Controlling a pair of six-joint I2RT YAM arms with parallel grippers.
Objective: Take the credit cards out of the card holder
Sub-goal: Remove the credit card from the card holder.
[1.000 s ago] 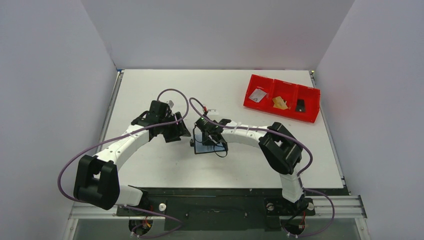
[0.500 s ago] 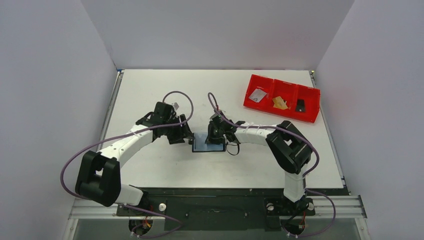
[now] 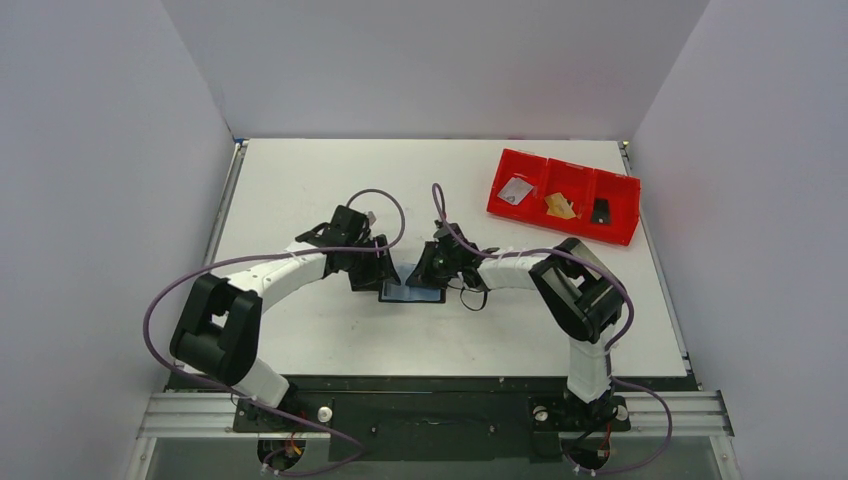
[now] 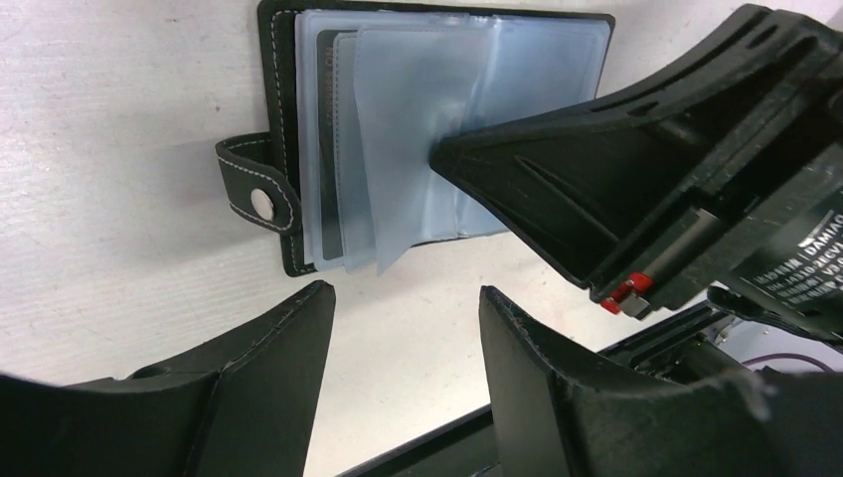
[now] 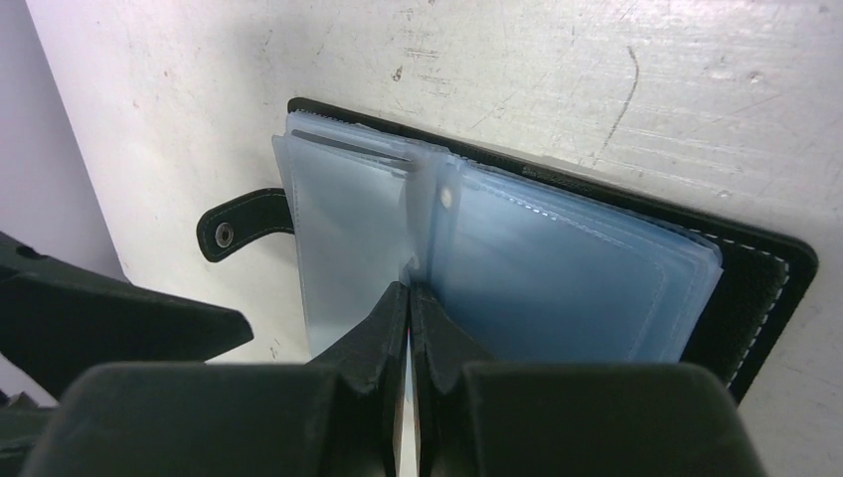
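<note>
**Card holder lies open, one clear sleeve pinched**

The card holder (image 3: 410,293) lies spread open on the white worktop (image 3: 300,180), roughly midway between the two arms, its snap strap (image 4: 253,194) sticking out from the side nearest the left arm. A stack of bluish clear sleeves fans out of it, and a grey card edge shows inside one near the strap.

The right end effector (image 5: 409,288) has its fingers pressed together on the edge of one clear sleeve (image 4: 398,149), which stands lifted off the stack. The left end effector (image 4: 403,298) is spread wide, holding nothing, just beside the strap side of the holder.

Well apart, at the far right corner, sits a red tray (image 3: 565,222): a silver-grey card (image 3: 516,190) in its left compartment, a gold card (image 3: 560,205) in the middle, a black card (image 3: 600,210) on the right
</note>
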